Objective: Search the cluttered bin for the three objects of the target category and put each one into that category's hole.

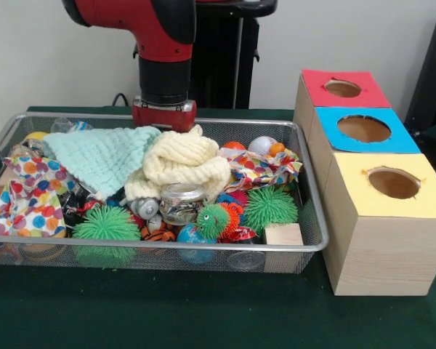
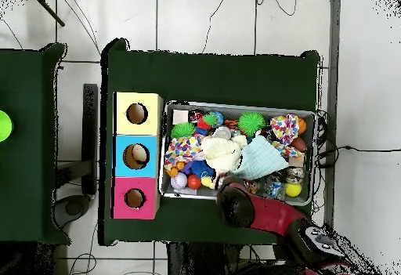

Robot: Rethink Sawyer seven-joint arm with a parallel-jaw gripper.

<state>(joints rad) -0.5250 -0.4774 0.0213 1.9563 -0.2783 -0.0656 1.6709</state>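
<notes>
The wire-mesh bin (image 1: 311, 190) holds a heap of cloths, balls and toys. A see-through round jar stands near the bin's front middle, below the cream cloth. Another clear piece with blue marks (image 1: 67, 125) lies at the far left rim; it also shows in the overhead view (image 2: 272, 186), beside the arm. I see a third one by the yellow ball. The blue-topped box's hole (image 1: 364, 129) is in the middle box; in the overhead view the hole (image 2: 139, 155) shows something pale inside. My gripper (image 1: 164, 116) hangs low at the bin's far side, its tips hidden behind the cloths.
A mint cloth (image 1: 102, 156) and a cream cloth (image 1: 182, 163) cover the bin's middle. Green spiky balls (image 1: 107, 224) lie in front, with a wooden block (image 1: 283, 234). The red-topped box (image 1: 343, 88) and the yellow-topped box (image 1: 392, 182) flank the blue one.
</notes>
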